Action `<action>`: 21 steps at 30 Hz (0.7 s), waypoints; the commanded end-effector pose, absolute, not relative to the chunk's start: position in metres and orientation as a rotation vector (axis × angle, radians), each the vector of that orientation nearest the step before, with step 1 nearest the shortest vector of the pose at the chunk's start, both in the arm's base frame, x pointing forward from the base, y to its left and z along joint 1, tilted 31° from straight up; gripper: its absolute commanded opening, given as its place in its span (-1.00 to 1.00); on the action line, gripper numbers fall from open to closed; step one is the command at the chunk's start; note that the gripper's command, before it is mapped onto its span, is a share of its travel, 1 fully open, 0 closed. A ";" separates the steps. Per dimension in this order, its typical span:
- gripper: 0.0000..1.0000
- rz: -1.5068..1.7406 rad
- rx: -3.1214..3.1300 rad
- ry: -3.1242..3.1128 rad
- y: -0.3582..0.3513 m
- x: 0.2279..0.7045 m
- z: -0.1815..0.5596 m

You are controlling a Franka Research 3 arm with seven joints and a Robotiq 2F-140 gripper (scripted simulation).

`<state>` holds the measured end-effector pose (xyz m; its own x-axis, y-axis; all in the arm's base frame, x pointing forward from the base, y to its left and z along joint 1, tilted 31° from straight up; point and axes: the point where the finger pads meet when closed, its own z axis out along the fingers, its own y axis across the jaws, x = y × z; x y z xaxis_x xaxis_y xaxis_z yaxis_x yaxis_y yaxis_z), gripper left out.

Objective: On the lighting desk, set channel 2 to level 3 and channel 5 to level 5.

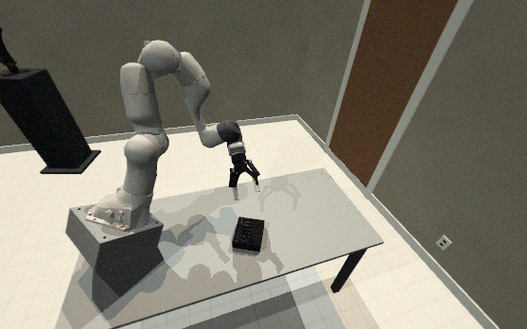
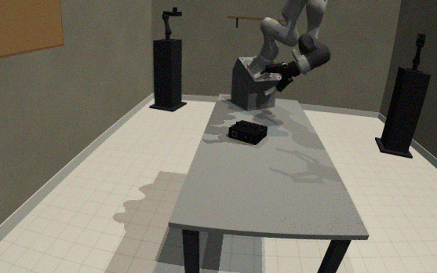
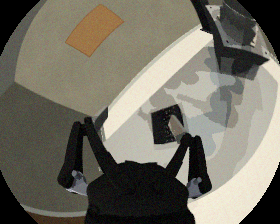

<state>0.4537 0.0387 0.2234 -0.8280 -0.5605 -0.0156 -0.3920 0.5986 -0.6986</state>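
The lighting desk (image 1: pixel 246 233) is a small black box with a row of faders on top. It stands on the grey table near the middle. It also shows in the exterior view (image 2: pixel 248 132) and in the wrist view (image 3: pixel 167 124). The fader levels are too small to read. My gripper (image 1: pixel 245 189) is open and empty, held well above the table behind the desk. It also shows in the exterior view (image 2: pixel 272 78) and in the wrist view (image 3: pixel 134 179).
The arm's base block (image 1: pixel 113 236) stands at the table's left end. Black pedestals (image 2: pixel 167 72) (image 2: pixel 403 110) stand on the floor away from the table. A brown door (image 1: pixel 387 80) is in the right wall.
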 end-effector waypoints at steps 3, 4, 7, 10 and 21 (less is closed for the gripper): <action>1.00 -0.969 -0.717 2.656 0.041 0.449 0.213; 1.00 -0.904 -0.658 2.704 0.043 0.445 0.205; 1.00 -0.704 -0.466 2.829 0.051 0.435 0.185; 1.00 -0.572 -0.329 2.895 0.058 0.431 0.174; 1.00 -0.003 0.381 3.015 0.086 0.435 0.145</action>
<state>0.4272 0.0707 0.1517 -0.9911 0.0724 -0.1120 0.0881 0.9859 -0.1420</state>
